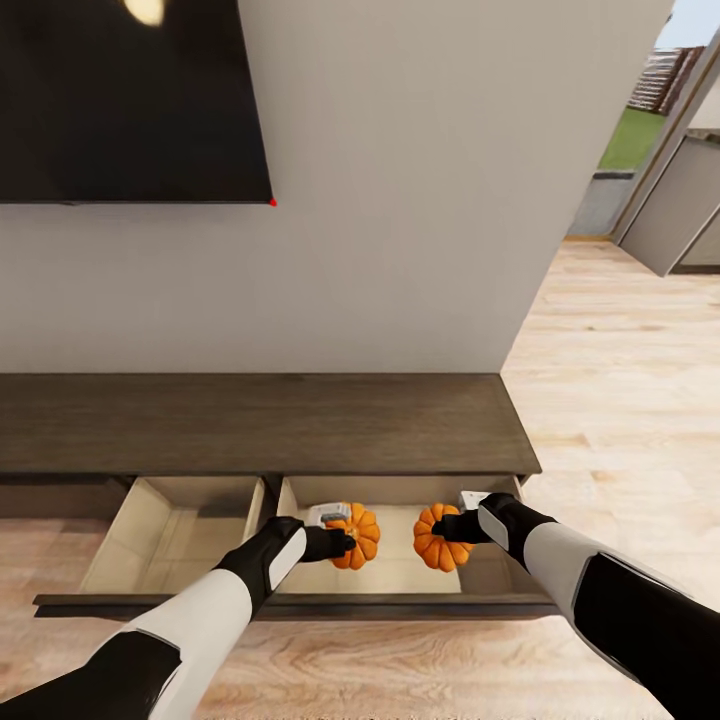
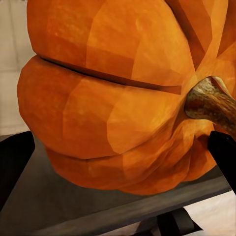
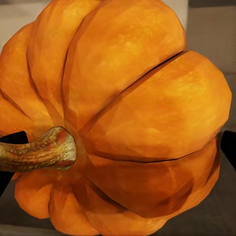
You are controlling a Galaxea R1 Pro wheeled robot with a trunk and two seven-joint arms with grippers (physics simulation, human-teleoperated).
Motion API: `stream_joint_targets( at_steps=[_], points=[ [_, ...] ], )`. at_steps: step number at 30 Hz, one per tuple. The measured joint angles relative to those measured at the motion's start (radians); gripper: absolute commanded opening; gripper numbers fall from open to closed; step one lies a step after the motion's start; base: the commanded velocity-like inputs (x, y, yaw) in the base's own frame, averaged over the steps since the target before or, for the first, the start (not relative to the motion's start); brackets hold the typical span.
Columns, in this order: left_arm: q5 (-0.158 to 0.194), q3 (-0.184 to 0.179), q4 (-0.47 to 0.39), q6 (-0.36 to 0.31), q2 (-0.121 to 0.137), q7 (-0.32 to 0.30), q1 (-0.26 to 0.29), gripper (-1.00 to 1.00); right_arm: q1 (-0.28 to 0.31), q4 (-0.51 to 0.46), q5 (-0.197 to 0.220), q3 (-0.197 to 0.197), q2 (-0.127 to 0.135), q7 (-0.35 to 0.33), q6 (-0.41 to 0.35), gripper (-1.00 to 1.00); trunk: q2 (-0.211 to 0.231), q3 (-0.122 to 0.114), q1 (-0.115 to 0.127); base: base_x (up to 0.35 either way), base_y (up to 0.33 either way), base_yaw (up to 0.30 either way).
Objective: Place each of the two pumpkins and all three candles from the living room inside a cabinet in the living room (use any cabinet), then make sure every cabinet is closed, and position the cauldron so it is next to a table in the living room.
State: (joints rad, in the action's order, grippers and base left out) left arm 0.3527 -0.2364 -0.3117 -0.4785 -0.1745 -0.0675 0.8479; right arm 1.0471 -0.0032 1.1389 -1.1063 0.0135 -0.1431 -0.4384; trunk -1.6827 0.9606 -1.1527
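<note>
The long dark-brown cabinet (image 1: pixel 260 425) stands against the wall with a wide drawer (image 1: pixel 300 605) pulled out, showing pale compartments. My left gripper (image 1: pixel 348 540) is shut on one orange pumpkin (image 1: pixel 360 536), held over the right-hand compartment. My right gripper (image 1: pixel 444 527) is shut on the other pumpkin (image 1: pixel 440 538), over the same compartment. In the left wrist view the pumpkin (image 2: pixel 113 98) sits between the black fingertips (image 2: pixel 223 152), its brown stem to one side. In the right wrist view the other pumpkin (image 3: pixel 128 123) sits close up, with its stem pointing sideways. Candles, cauldron and table are out of view.
A black TV (image 1: pixel 130 100) hangs on the wall above the cabinet. The left drawer compartment (image 1: pixel 175 545) lies open beside my left arm. Light wood floor (image 1: pixel 620 380) stretches to the right toward a doorway (image 1: pixel 670 170).
</note>
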Motion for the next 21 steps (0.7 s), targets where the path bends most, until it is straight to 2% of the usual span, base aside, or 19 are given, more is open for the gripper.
stream_joint_targets(
  at_steps=[16,21],
  points=[
    [0.000,0.000,-0.013,-0.019,0.000,0.001,0.000,-1.00,0.000,-0.001,0.001,0.000,0.000,-0.002,0.000,-1.00,0.000,0.026,0.000,0.000,0.000,0.000],
    [-0.001,0.000,-0.013,-0.019,0.000,0.001,0.000,-1.00,-0.005,-0.001,0.001,0.000,0.000,-0.004,0.000,-1.00,-0.035,0.050,-0.019,0.000,0.000,0.000]
  ],
)
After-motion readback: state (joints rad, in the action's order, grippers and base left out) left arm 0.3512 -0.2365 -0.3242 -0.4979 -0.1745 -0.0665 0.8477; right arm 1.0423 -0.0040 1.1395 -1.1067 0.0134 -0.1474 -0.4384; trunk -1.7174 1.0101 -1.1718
